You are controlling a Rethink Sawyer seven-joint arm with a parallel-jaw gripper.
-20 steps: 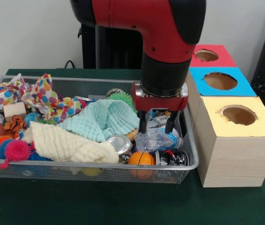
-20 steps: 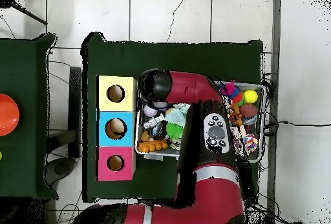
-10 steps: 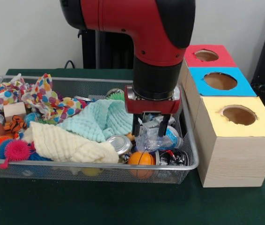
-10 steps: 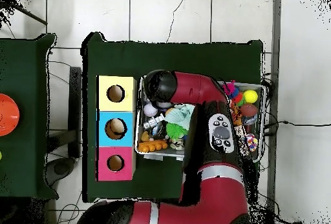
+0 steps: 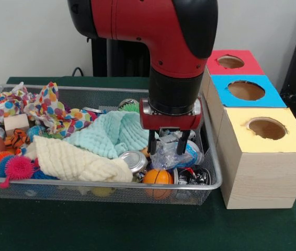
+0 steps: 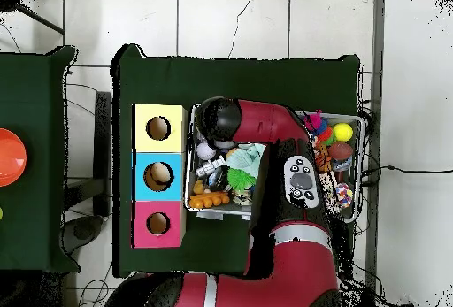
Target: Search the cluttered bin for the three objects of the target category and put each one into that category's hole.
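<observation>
Between parted jaws: crumpled plastic bottle.

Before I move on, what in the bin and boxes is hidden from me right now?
- Overhead view: the arm covers the tool and the bin's middle.
- Front view: whatever lies under the cream cloth and mint cloth is hidden.
- Front view: the tool sits over a crinkled plastic item; contact is unclear.
- Front view: inside the yellow box's hole, nothing is discernible.

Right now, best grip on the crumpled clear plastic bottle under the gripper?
Probably straight down across the crumpled plastic bottle's squashed middle. It lies on its side atop the clutter, top face free, and the gripper hangs open right over it, fingers either side.
</observation>
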